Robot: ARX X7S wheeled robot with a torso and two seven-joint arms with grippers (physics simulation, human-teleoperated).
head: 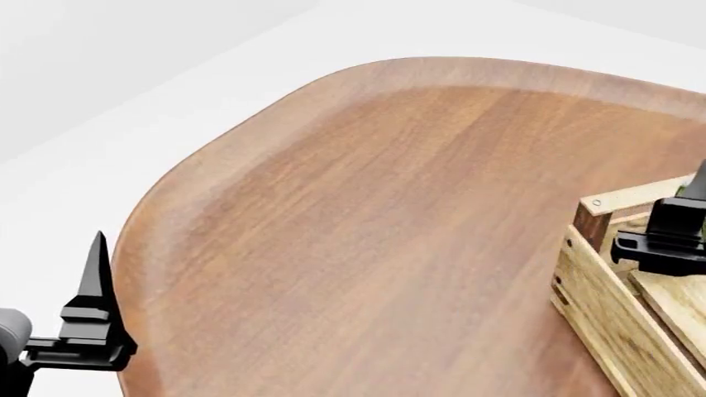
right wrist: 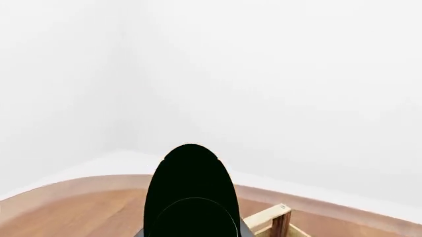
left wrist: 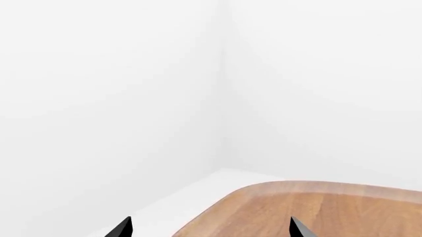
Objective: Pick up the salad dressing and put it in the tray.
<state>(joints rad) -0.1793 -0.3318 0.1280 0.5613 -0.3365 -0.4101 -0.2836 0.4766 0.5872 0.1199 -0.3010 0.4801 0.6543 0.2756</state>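
The tray [head: 617,318] is a light-wood slatted crate with dark corner posts at the right edge of the head view; one corner also shows in the right wrist view [right wrist: 274,218]. My right gripper [head: 670,236] hangs over the tray's far left corner. A greenish bit of the salad dressing [head: 697,186] shows just above it at the frame edge. In the right wrist view a dark rounded shape [right wrist: 191,192], the salad dressing seen very close, fills the space between the jaws and hides the fingers. My left gripper [head: 94,306] is open and empty beside the table's left edge [left wrist: 211,229].
The rounded brown wooden table [head: 386,207] fills most of the head view. White floor and white walls lie beyond its far and left edges. The tray's right part is cut off by the frame.
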